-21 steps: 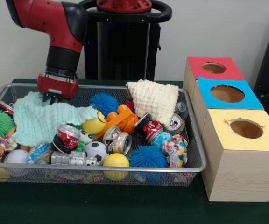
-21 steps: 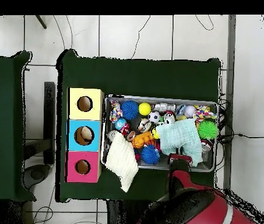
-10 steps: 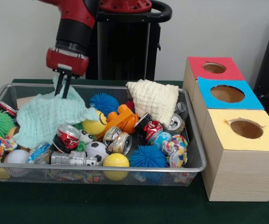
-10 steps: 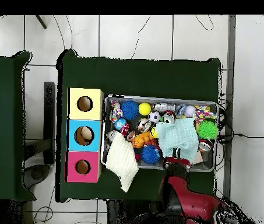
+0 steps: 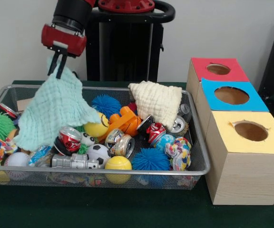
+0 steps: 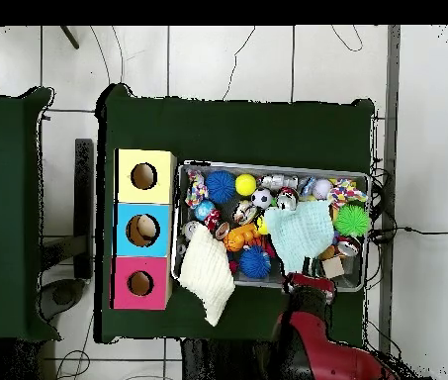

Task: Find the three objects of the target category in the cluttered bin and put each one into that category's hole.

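Gripper (image 5: 56, 71) clenched on mint cloth (image 5: 53, 111) by its top corner, above bin's (image 5: 200, 137) far left rim; cloth's lower edge draped over toys inside; cream cloth (image 5: 157, 102) slumped over far rim; three boxes (image 5: 244, 156) just beside bin, holes clear.

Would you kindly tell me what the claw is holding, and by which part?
The claw pinches the mint-green waffle-knit cloth by its top edge; its lower part hangs into the wire bin.
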### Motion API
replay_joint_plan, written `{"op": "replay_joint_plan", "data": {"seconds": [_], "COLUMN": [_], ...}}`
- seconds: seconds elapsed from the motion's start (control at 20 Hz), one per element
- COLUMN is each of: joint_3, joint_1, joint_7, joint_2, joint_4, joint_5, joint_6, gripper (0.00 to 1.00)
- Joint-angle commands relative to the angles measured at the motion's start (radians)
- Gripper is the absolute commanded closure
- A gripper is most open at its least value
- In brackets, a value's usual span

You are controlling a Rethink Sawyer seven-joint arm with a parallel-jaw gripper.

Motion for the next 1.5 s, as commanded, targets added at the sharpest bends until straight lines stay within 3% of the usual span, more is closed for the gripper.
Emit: {"op": "replay_joint_plan", "data": {"seconds": [0.05, 0.35, 0.55, 0.8, 1.0, 1.05, 1.1, 1.15, 1.2, 1.3, 1.5], "joint_3": [0.012, -0.005, -0.008, -0.02, -0.041, -0.053, -0.043, -0.052, -0.035, -0.036, -0.079], "joint_1": [0.076, 0.16, 0.21, 0.26, 0.278, 0.298, 0.262, 0.275, 0.228, 0.226, 0.27], "joint_7": [0.191, 0.2, 0.204, 0.186, 0.18, 0.18, 0.192, 0.193, 0.204, 0.203, 0.205], "joint_2": [-0.069, -0.12, -0.248, -0.435, -0.504, -0.505, -0.477, -0.471, -0.409, -0.382, -0.241], "joint_4": [0.088, 0.154, 0.219, 0.272, 0.29, 0.291, 0.292, 0.293, 0.275, 0.261, 0.241], "joint_5": [0.11, 0.18, 0.202, 0.232, 0.238, 0.25, 0.223, 0.231, 0.208, 0.214, 0.271], "joint_6": [0.091, 0.107, 0.186, 0.367, 0.439, 0.44, 0.404, 0.401, 0.352, 0.34, 0.223], "gripper": [1.0, 1.0, 1.0, 1.0, 1.0, 1.0, 1.0, 1.0, 1.0, 1.0, 1.0]}}
